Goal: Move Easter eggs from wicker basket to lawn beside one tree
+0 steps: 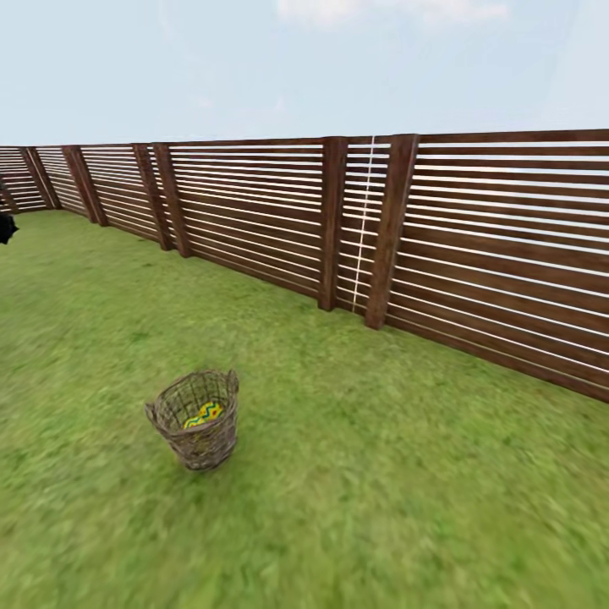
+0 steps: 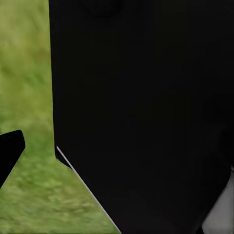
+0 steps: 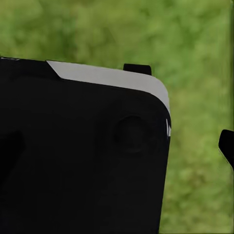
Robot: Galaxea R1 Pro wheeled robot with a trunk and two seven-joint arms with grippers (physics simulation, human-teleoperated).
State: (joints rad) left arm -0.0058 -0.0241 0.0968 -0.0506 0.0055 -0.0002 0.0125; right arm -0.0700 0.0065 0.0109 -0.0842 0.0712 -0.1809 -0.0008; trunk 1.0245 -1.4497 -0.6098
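Grippers cannot be read: the left wrist view gives a large black body of the robot (image 2: pixel 146 107) against grass, with one dark tip (image 2: pixel 9 151) at the edge, and the right wrist view gives a similar black, grey-edged body (image 3: pixel 83 151) with small dark tips over blurred green, so I cannot tell whether either gripper is released or clenched, and nothing appears to be held.

Out on the lawn (image 1: pixel 406 474), the wicker basket (image 1: pixel 196 420) stands upright, well apart from the slatted wooden fence (image 1: pixel 474 245) behind it. Inside, through the open rim, a patch of yellow with blue zigzag shows: at least one of the Easter eggs (image 1: pixel 204 414). How many lie there I cannot count from here.

By my judgement, the step in hand is the approach, with no egg yet taken. The next move calls for closing on the basket until an arm can reach down into it.
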